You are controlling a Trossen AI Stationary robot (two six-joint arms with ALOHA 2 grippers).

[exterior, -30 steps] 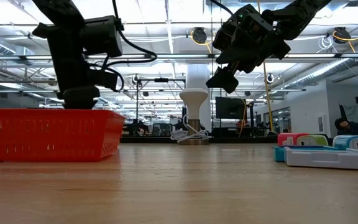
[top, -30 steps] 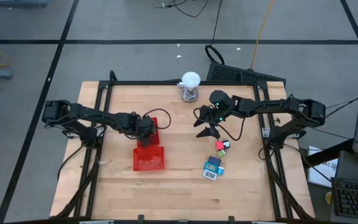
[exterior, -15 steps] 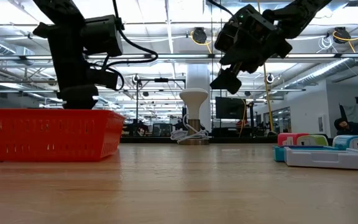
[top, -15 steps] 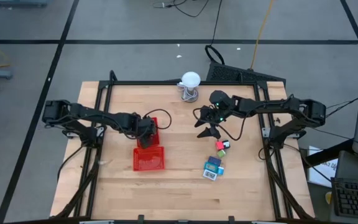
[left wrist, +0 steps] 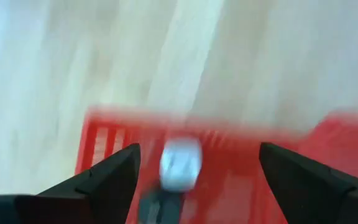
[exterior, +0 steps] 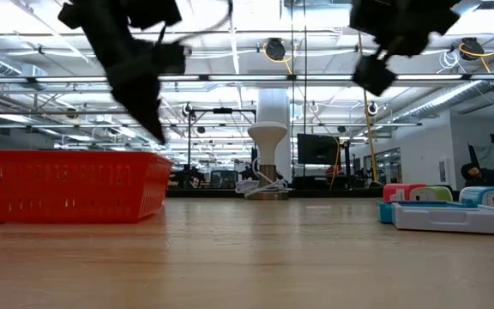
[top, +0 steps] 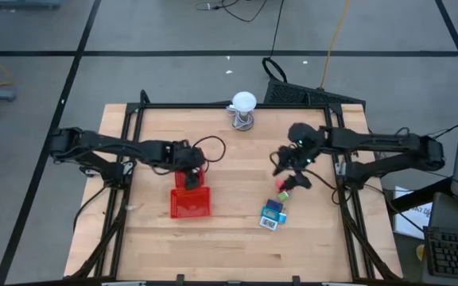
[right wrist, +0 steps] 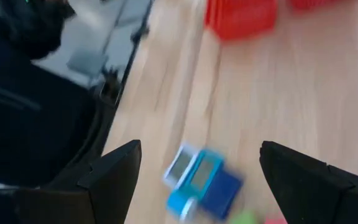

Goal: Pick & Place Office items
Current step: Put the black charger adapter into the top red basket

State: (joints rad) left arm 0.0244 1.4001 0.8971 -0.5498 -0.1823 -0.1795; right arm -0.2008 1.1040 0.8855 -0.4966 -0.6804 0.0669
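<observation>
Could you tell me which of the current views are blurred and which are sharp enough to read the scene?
Left wrist view: heavily smeared, with the red tray and a pale item in it only soft shapes. Right wrist view: also smeared, the teal-blue packet fuzzy. Low view: both arms streaked, table items crisp. High view: sharp overall, the right gripper slightly soft.

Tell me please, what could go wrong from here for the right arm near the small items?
1. The small colourful pieces and the teal-blue packet lie close together, so the open right claw may nudge a neighbour while picking one.
2. The left claw hovers open over the red tray, so a careless delivery might crowd both arms.
</observation>
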